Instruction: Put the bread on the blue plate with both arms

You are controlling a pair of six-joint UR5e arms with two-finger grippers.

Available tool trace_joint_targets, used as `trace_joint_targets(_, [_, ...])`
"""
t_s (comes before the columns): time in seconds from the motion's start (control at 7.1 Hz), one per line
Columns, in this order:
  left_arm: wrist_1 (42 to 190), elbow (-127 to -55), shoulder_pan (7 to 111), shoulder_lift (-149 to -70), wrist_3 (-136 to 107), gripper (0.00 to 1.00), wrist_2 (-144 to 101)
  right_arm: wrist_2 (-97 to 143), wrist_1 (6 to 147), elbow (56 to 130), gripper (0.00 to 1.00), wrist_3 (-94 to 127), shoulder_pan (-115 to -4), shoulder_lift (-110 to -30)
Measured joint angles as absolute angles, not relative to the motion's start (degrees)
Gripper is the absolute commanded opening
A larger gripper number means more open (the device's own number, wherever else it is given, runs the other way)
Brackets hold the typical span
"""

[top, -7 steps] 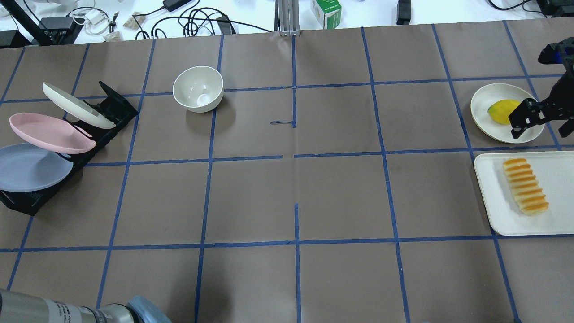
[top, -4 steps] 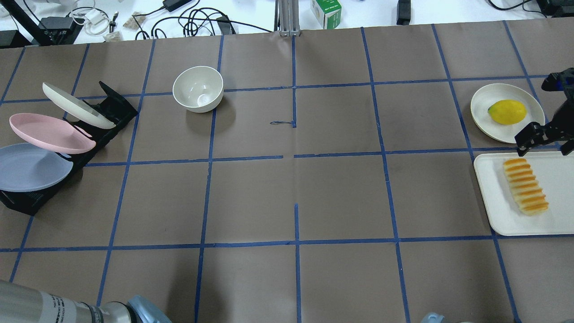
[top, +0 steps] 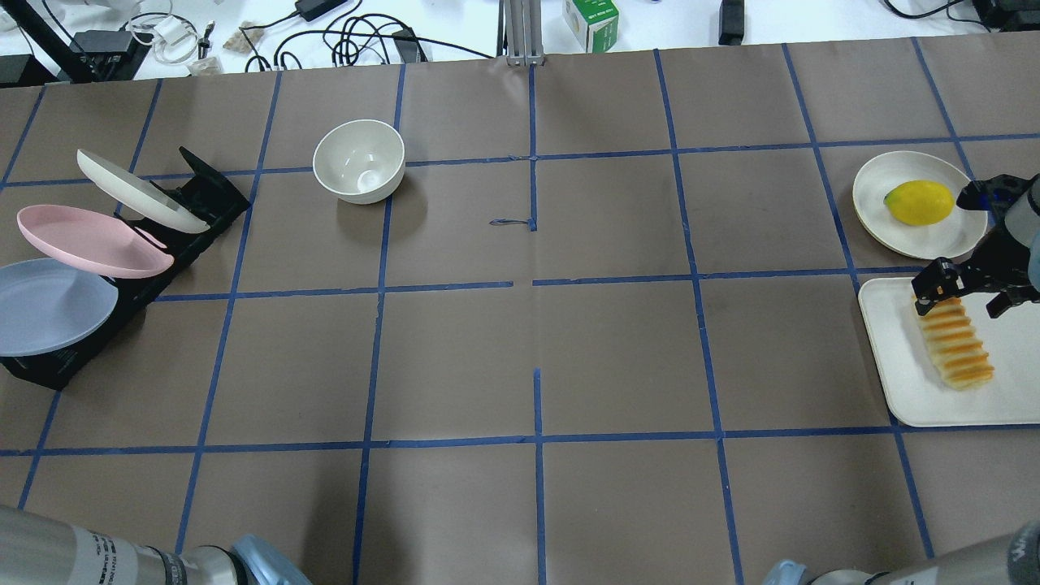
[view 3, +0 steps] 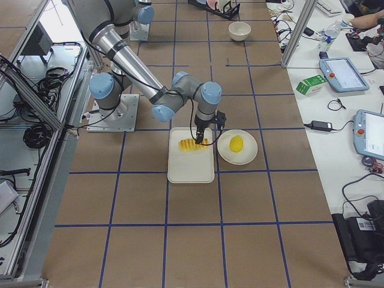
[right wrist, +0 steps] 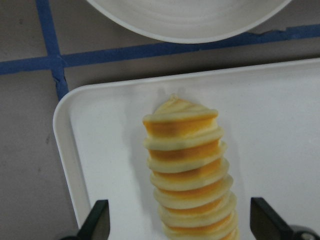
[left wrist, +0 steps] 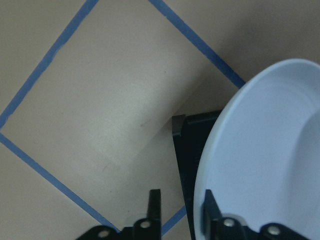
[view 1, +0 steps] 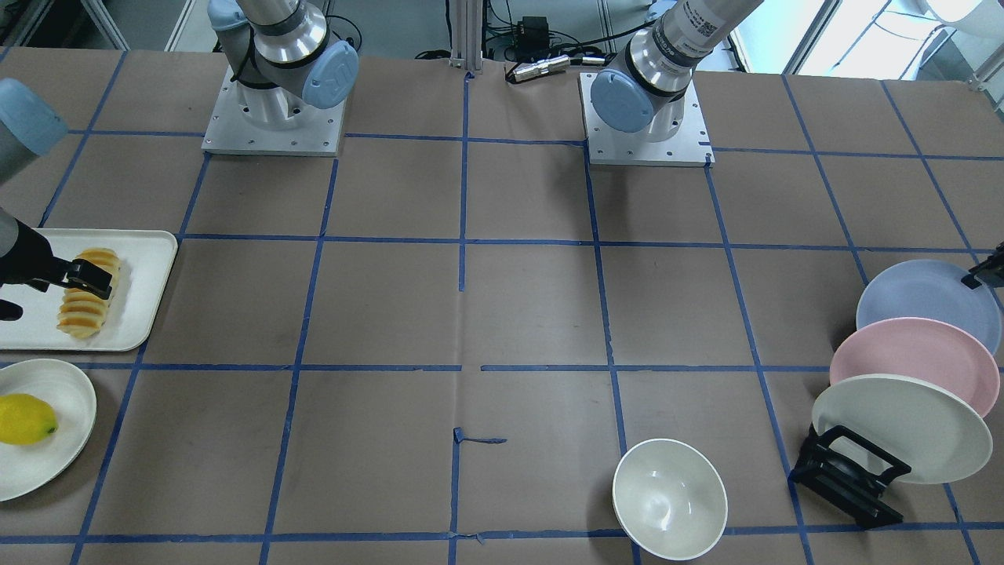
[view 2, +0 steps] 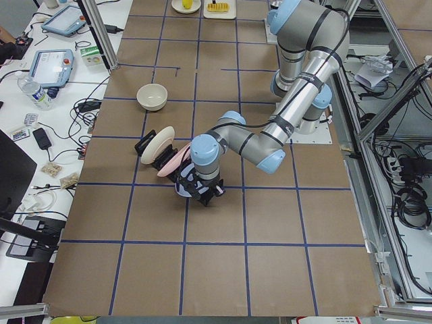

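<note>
- Two black grippers are at work at opposite ends of a brown worktop gridded with blue tape.
- Right gripper hovers over the end of the bread farthest from the robot. The bread is a ridged orange-yellow loaf lying on a white tray. The fingers are spread wide, one on each side of the loaf, touching nothing.
- Left gripper sits at the edge of the blue plate. The plate leans in a black stand, nearest the robot of three plates, with a pink plate next behind it. The fingers are slightly apart with the plate's rim between them, not pinched on it.
- Judged step: both arms are lining up their grasps.
- To do this well, the right arm should probably drop straight down and close across the loaf's narrow width. Gripping nearer the middle than the end, and gently, seems wise, since a soft loaf may sag or squash.
- The left arm should likely seat the rim deep between its fingers before closing. It can then lift the plate clear of the stand without dragging the pink one along.
</note>
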State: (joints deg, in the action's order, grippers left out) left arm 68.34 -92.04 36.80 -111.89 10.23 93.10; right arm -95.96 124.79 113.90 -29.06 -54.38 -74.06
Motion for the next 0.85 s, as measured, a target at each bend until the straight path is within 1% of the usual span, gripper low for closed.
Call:
trace_joint_targets(0.28, [68.56,-91.87,36.73,-111.09,10.6,0.0,93.11,-96.69,127.09,114.21,1.0,-28.82,-54.26,-71.33])
trace_joint_targets(0.42, [68.81,-91.65,36.69,-110.7,11.16,0.0,93.21,-96.91,127.36,114.23,0.67,-28.77,-54.21,-70.75])
trace_joint_targets(0.56, [70.31,-90.95,36.62,-110.08,12.15,0.0,93.93,-97.09,127.4,114.25,0.29,-28.62,-54.14,-70.39])
trace_joint_targets(0.7, [75.06,-89.38,36.54,-108.88,13.2,0.0,96.18,-97.16,127.36,114.24,0.1,-28.48,-54.1,-70.14])
trace_joint_targets(0.85, [82.29,-87.37,36.51,-107.15,14.03,0.0,99.79,-97.19,127.2,114.15,0.0,-28.47,-54.08,-70.13])
